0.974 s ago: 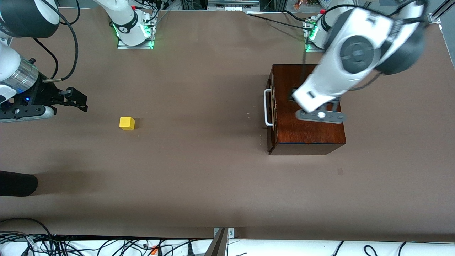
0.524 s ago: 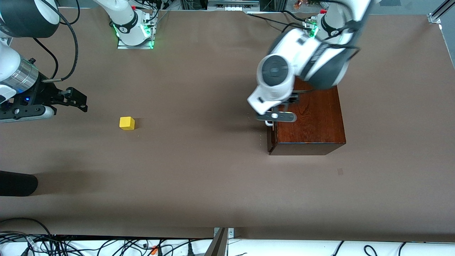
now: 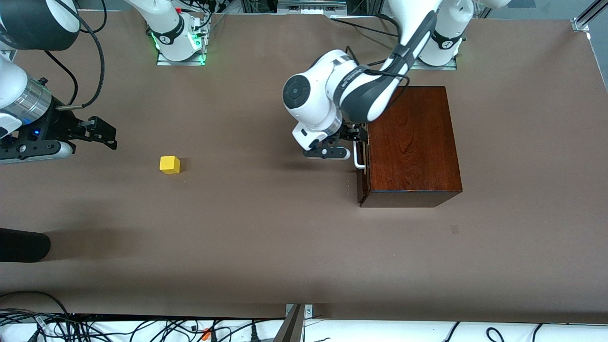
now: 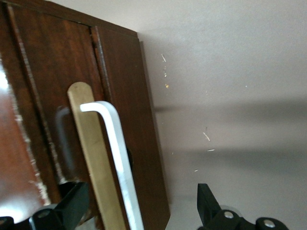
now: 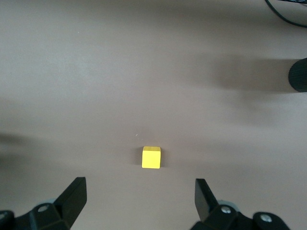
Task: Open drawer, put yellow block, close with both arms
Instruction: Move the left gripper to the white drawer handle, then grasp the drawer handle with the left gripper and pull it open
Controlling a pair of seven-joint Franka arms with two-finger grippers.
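A brown table point(image 3: 266, 247) fills the front view. A black rounded object point(image 3: 21, 244) (what it is cannot be told) lies at the right arm's end, casting a shadow. Tangled cables point(image 3: 118, 327) run along the table's nearest edge.

The yellow block point(image 3: 169, 164) is showing bright yellow; the drawer point(image 3: 363, 156) is showing reddish-brown wood, its handle point(image 4: 117, 158) white.
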